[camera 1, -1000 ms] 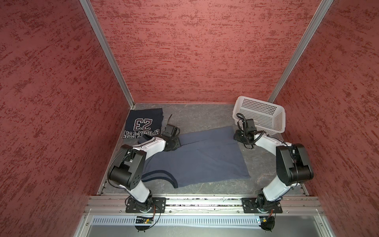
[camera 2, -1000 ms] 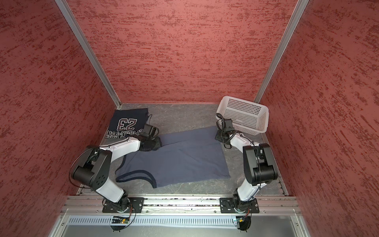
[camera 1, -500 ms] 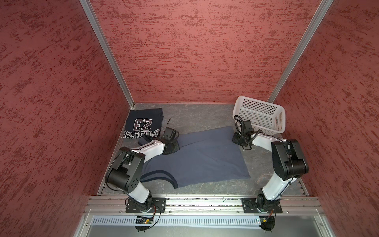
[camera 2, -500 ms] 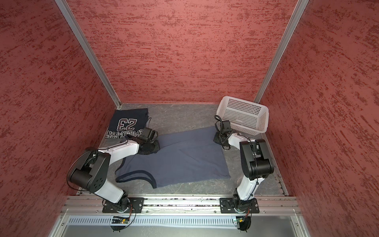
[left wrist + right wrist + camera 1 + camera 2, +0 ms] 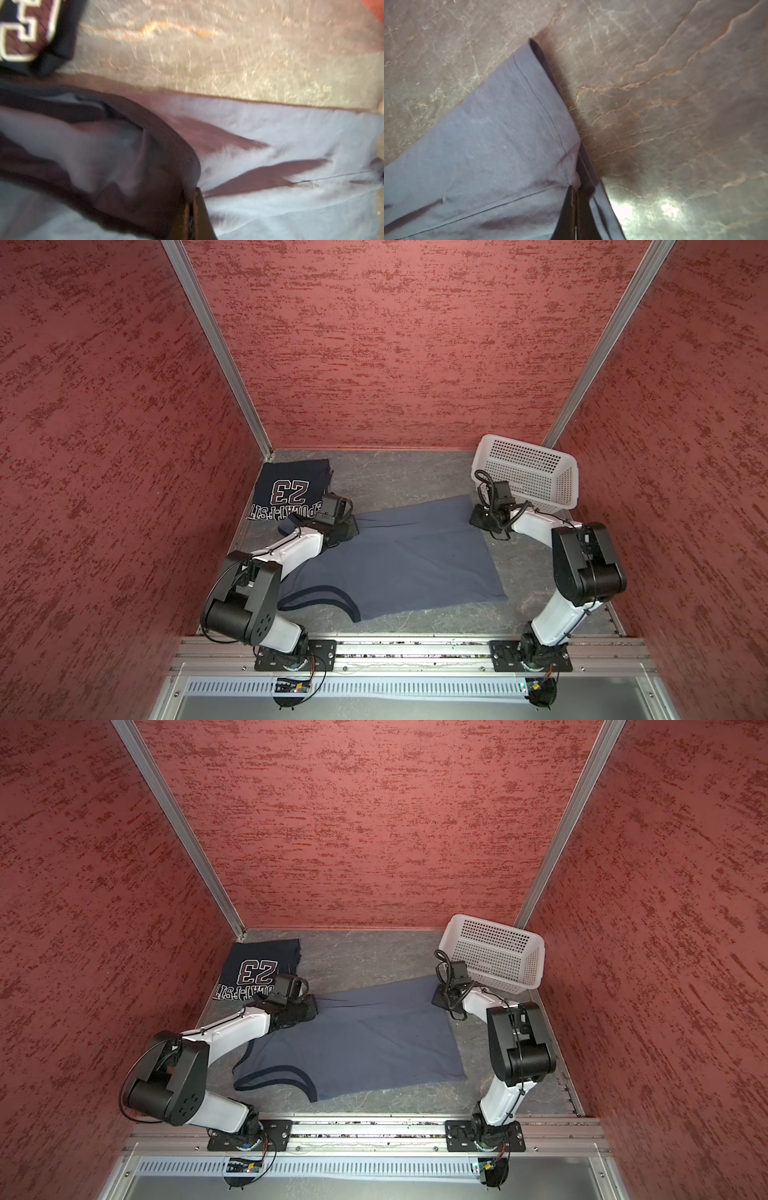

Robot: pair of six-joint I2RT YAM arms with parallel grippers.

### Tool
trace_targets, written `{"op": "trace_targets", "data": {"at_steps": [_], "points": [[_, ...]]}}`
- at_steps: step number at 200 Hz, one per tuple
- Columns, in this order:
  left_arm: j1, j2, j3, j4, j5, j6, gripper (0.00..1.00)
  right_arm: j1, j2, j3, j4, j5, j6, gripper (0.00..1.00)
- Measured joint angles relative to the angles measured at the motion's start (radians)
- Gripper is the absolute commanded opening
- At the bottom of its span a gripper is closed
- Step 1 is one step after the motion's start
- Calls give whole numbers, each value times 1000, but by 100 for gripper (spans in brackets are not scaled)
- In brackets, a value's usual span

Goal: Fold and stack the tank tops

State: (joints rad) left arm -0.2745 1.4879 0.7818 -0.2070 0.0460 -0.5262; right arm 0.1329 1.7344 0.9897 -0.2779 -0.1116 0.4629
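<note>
The slate blue-grey tank top [image 5: 399, 560] [image 5: 357, 1040] lies spread flat mid-table, its dark-trimmed armhole toward the front left. The navy "23" tank top [image 5: 286, 489] [image 5: 253, 969] lies folded in the back left corner. My left gripper [image 5: 351, 526] [image 5: 311, 1006] is down on the blue-grey top's far left edge; the left wrist view shows it [image 5: 192, 199] shut, pinching cloth beside the dark trim [image 5: 145, 166]. My right gripper [image 5: 478, 518] [image 5: 438, 998] is at the far right corner, shut [image 5: 575, 193] on the stitched hem [image 5: 542, 108].
A white perforated basket [image 5: 528, 472] [image 5: 494, 952] stands tilted at the back right, just behind my right wrist. Red walls close in three sides. A metal rail [image 5: 407, 651] carrying both arm bases runs along the front edge.
Both grippers went from open to shut on the far edge of the blue-grey top. Each wrist shifted slightly along that edge. The cloth still lies flat.
</note>
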Motion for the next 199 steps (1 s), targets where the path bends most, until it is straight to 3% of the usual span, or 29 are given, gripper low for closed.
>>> {"op": "trace_targets", "data": {"at_steps": [49,96,106,135,156,167,199], "points": [[24,-24,31,40,24,19,0,0,-48,18,-7,4,0,0],[1,-90,-166,118,39,-18,0,0,-103,-113,31,5,19,0],[0,-69,-200,120,52,-27,11,0,-98,-140,31,3,24,3],[3,-43,-214,125,68,-55,28,0,-85,-159,30,-1,35,19],[22,-48,-193,96,59,-62,43,0,-93,-157,29,0,39,41],[30,-64,-177,61,41,-62,54,0,-108,-156,23,4,44,44],[25,-127,-76,-60,-33,-43,64,8,-180,-137,-18,30,42,49]]}}
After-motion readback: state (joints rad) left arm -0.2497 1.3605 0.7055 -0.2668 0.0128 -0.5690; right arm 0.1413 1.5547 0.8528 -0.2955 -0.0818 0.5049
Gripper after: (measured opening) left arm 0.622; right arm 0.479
